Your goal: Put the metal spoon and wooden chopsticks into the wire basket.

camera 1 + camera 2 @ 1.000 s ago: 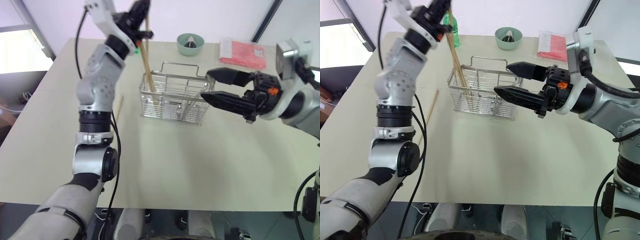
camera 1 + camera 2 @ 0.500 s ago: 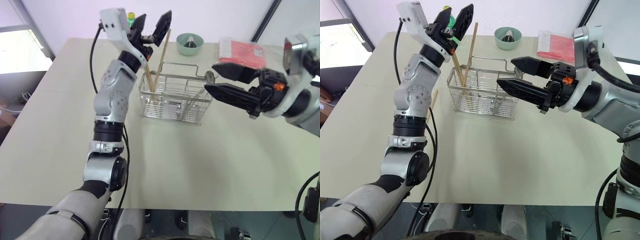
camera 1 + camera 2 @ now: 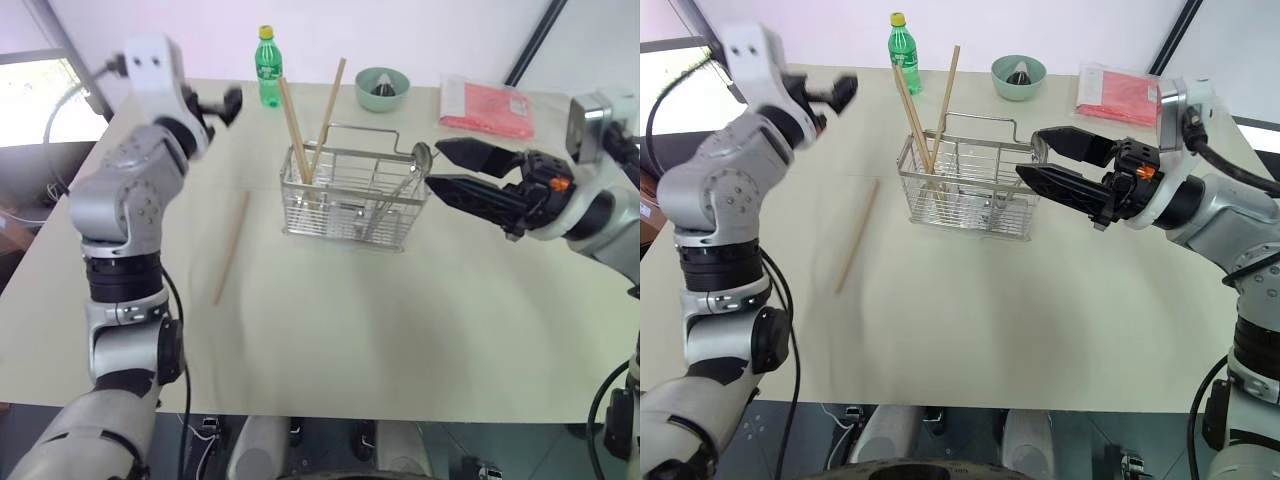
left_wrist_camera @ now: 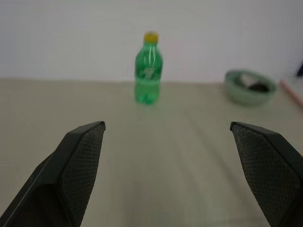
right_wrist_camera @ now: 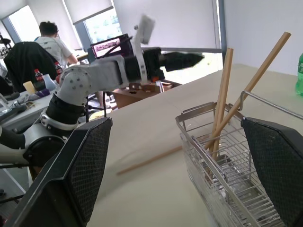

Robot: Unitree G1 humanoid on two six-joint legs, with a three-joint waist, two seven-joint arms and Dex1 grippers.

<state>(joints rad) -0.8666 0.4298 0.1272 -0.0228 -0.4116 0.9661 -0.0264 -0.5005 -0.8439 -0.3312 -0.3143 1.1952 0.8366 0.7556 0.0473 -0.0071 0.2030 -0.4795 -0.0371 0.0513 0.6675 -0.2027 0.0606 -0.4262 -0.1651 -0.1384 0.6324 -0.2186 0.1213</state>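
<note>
The wire basket [image 3: 345, 212] stands mid-table. Wooden chopsticks [image 3: 296, 132] lean upright inside its left end, one [image 3: 329, 112] tilted the other way. Another wooden chopstick [image 3: 232, 247] lies flat on the table to the basket's left. The metal spoon [image 3: 421, 155] rests in the basket's right end, bowl up over the rim. My left gripper [image 3: 230, 102] is open and empty, well left of the basket and above the table. My right gripper [image 3: 437, 166] is open and empty, level, just right of the spoon's bowl.
A green bottle [image 3: 267, 68] stands at the table's far edge, with a green bowl [image 3: 381, 88] and a red packet [image 3: 487, 105] to its right. In the right wrist view a person [image 5: 47, 35] sits far off beyond the table.
My left gripper opened and let go of a chopstick, which now leans in the basket. The left arm then swung left and down, away from the basket. The right gripper drifted slightly right.
</note>
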